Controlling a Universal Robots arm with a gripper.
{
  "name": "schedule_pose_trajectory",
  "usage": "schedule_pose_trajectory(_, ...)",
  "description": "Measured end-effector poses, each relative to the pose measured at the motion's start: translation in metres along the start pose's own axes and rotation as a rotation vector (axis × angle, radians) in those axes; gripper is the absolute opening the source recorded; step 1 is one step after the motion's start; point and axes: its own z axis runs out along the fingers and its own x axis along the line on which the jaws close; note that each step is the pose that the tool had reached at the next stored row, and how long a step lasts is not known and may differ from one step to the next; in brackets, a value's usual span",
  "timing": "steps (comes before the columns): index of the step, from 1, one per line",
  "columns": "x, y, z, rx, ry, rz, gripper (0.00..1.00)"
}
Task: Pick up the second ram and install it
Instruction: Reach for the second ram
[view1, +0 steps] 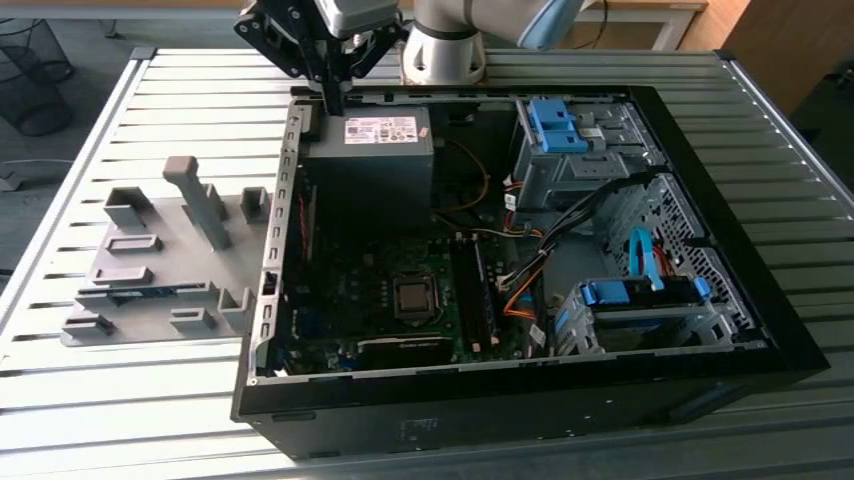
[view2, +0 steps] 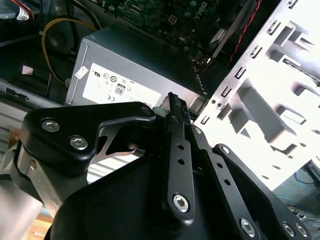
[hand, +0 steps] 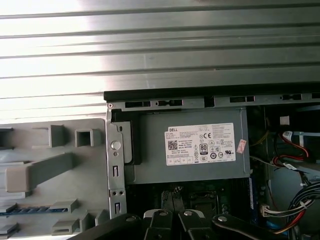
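The second ram (view1: 140, 293) is a thin dark green-blue stick lying in a slot of the pale grey holder block (view1: 160, 255), on the exterior view's left beside the open computer case (view1: 534, 390). The first wrist view catches it edge-on as a ram (hand: 30, 210) strip in the holder (hand: 40, 170). My gripper (view1: 334, 106) hangs over the case's far left corner, just above the power supply (view1: 367, 150). It is well away from the ram. The fingers (view2: 172, 107) are shut together with nothing seen between them.
The motherboard (view1: 400, 300) lies in the case with long memory slots (view1: 474, 290) beside the processor socket. Blue drive cages (view1: 641, 295) and bundled cables (view1: 534, 270) crowd the right side. Everything sits on a ribbed metal table (view1: 120, 400). The arm's base (view1: 447, 50) stands behind the case.
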Motion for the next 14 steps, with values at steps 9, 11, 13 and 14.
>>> schedule_pose_trajectory(9, 0.0057, -0.0004, 0.0005, -0.0001, -0.0001, 0.000, 0.10)
schedule_pose_trajectory(11, 0.0070, -0.0005, 0.0006, 0.0000, 0.0000, 0.000, 0.10)
schedule_pose_trajectory(13, 0.0083, -0.0006, 0.0007, 0.0000, 0.0000, 0.000, 0.10)
schedule_pose_trajectory(14, 0.0089, -0.0007, 0.0008, 0.0000, 0.0000, 0.000, 0.10)
